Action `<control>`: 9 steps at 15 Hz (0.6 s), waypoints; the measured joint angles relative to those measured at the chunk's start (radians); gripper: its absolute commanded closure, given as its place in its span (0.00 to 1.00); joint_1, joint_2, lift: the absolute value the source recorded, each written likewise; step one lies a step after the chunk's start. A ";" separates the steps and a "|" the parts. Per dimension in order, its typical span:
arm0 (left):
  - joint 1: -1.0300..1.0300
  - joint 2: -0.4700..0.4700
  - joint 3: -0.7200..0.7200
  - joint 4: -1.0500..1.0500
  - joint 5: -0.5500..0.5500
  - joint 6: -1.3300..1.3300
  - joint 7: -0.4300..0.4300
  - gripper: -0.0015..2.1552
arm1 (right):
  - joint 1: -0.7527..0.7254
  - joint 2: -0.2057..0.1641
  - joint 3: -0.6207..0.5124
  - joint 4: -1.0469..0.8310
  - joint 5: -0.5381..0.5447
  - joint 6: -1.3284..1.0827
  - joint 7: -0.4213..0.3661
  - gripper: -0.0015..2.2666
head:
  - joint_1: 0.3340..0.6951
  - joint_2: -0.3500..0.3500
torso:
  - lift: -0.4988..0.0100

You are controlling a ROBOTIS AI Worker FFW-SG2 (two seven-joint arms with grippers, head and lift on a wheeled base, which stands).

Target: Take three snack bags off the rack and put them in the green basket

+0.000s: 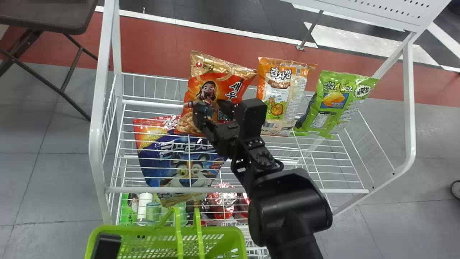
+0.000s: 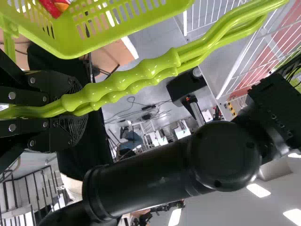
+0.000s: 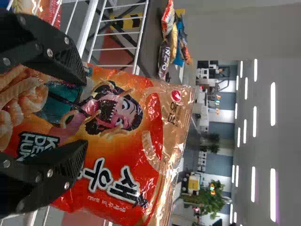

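Note:
My right gripper (image 1: 215,108) stands open in front of the orange-red snack bag (image 1: 233,81) on the rack's upper basket shelf. In the right wrist view, the right gripper (image 3: 85,110) has its fingers spread over the face of that red bag (image 3: 127,155). To its right stand an orange-and-white bag (image 1: 284,84) and a green bag (image 1: 332,104); a blue bag (image 1: 161,165) leans lower left. The green basket (image 1: 239,244) is at the bottom, beside part of my left gripper (image 1: 107,244). In the left wrist view, the left gripper (image 2: 70,110) is shut on the basket handles (image 2: 141,70).
White posts and wires of the rack (image 1: 96,118) surround the bags. Packages and bottles (image 1: 143,207) sit on a lower shelf. A brown table (image 1: 46,16) is at the upper left. Something red (image 2: 51,7) shows at the basket in the left wrist view.

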 measured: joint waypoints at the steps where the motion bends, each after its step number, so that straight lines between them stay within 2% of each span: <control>1: 0.000 0.000 0.001 0.000 0.000 0.000 0.000 0.67 | -0.004 0.000 -0.003 0.002 -0.007 0.005 0.028 0.97 | 1.00 0.00 | 0.93; 5: 0.001 0.000 0.002 0.000 0.000 0.000 0.004 0.67 | 0.045 -0.002 -0.014 -0.057 -0.013 -0.037 0.101 0.97 | 1.00 0.00 | 0.93; 9: 0.001 0.000 0.006 -0.009 -0.001 0.025 0.003 0.67 | 0.169 -0.004 -0.040 -0.266 -0.029 0.008 0.186 0.97 | 1.00 0.00 | 0.93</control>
